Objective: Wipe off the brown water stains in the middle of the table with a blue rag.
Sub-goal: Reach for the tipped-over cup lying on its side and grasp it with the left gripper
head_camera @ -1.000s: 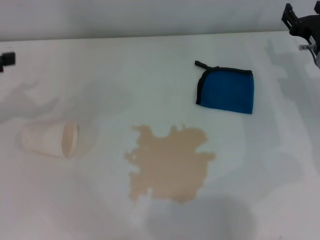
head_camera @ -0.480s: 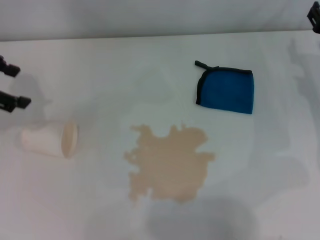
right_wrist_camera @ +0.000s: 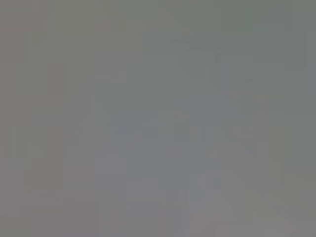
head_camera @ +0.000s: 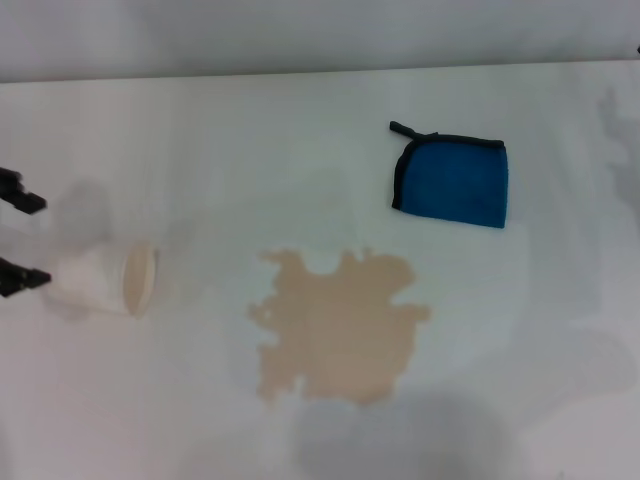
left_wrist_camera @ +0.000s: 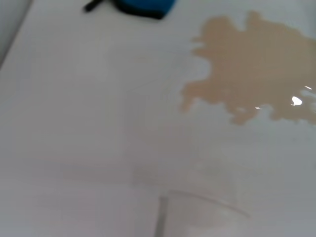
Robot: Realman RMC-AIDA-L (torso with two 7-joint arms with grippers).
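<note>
Spreading across the middle of the large smooth white table (head_camera: 200, 130), the flat tan-brown puddle of water stains (head_camera: 338, 326) has ragged, lobed edges and is wider than the cloth beyond it. The small folded bright blue rag (head_camera: 455, 180), trimmed in black with a short black loop at its far-left corner, lies flat on the far right part of the table, apart from the puddle and untouched by either arm.

At the left edge of the head view, the left gripper (head_camera: 20, 237) shows only as two dark fingertips (head_camera: 28, 202), spread wide apart, holding nothing. A white paper cup (head_camera: 105, 279) lies on its side just beside them, its mouth turned toward the puddle; whether the nearer tip touches it cannot be told.

The left wrist view adds what the head view lacks: a bright glint of wet sheen on the stains (left_wrist_camera: 256, 64), the rim of the cup (left_wrist_camera: 197, 212) close under the camera, and just a sliver of the rag (left_wrist_camera: 143, 6) with its loop at the frame's edge.

The right gripper appears in no view; the right wrist view is a blank grey field.
</note>
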